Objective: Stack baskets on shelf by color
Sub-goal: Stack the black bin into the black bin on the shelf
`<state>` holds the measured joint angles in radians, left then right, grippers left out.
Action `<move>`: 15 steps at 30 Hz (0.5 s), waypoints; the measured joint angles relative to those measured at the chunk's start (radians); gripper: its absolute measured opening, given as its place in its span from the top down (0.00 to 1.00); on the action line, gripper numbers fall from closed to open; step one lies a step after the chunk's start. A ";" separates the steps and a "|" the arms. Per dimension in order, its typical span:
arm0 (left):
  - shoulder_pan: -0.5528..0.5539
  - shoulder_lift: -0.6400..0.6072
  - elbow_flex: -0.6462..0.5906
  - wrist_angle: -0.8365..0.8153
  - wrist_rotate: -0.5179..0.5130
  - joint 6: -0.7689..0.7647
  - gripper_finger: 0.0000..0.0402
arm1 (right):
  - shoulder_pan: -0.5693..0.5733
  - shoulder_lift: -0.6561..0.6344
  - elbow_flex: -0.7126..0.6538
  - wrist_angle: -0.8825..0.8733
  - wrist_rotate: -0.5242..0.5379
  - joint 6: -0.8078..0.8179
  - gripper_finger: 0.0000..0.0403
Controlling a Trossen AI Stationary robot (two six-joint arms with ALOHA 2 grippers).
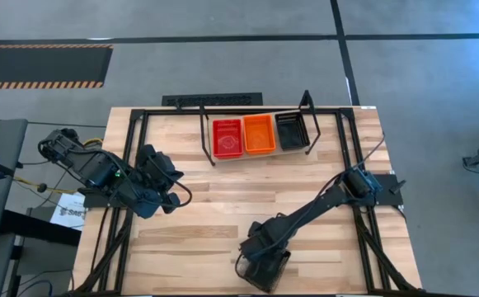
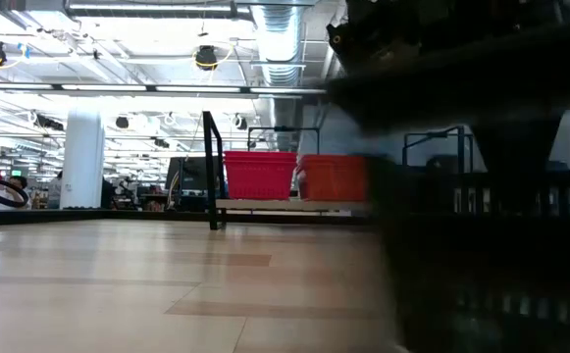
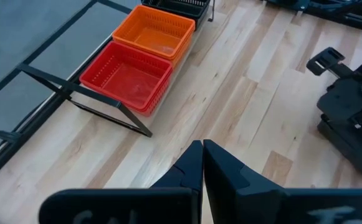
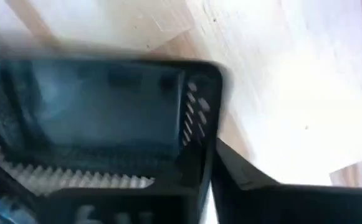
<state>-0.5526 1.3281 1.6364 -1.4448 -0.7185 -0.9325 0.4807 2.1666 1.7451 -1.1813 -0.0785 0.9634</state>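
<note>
Black basket sits at the worktop's near edge, its wall nipped by the right pincer. Its matching pile on the shelf lies far across, at the shelf's right end. Left pincer, fingers together and empty, waits farther off.

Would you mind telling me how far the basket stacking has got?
Red baskets, orange baskets and black baskets already sit side by side on the shelf. In hand: the right claw is at a black basket near the table's front edge. Left: carrying it to the black stack. The left claw waits shut.
</note>
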 joint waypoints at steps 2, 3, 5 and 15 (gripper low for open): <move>0.000 0.000 0.000 0.000 0.000 0.000 1.00 | -0.014 -0.004 0.000 -0.019 0.026 -0.043 0.96; 0.000 0.000 0.000 0.000 0.000 0.001 1.00 | -0.023 -0.009 0.000 -0.032 0.052 -0.064 0.96; 0.000 0.000 0.000 0.000 0.000 0.008 1.00 | -0.052 -0.023 0.013 -0.080 0.101 -0.116 0.97; 0.000 0.000 0.000 -0.006 0.000 0.013 1.00 | -0.308 -0.231 0.250 -0.356 0.402 -0.528 0.99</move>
<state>-0.5526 1.3281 1.6363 -1.4504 -0.7183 -0.9194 0.1728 1.9354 1.9950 -1.5370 0.3236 0.4358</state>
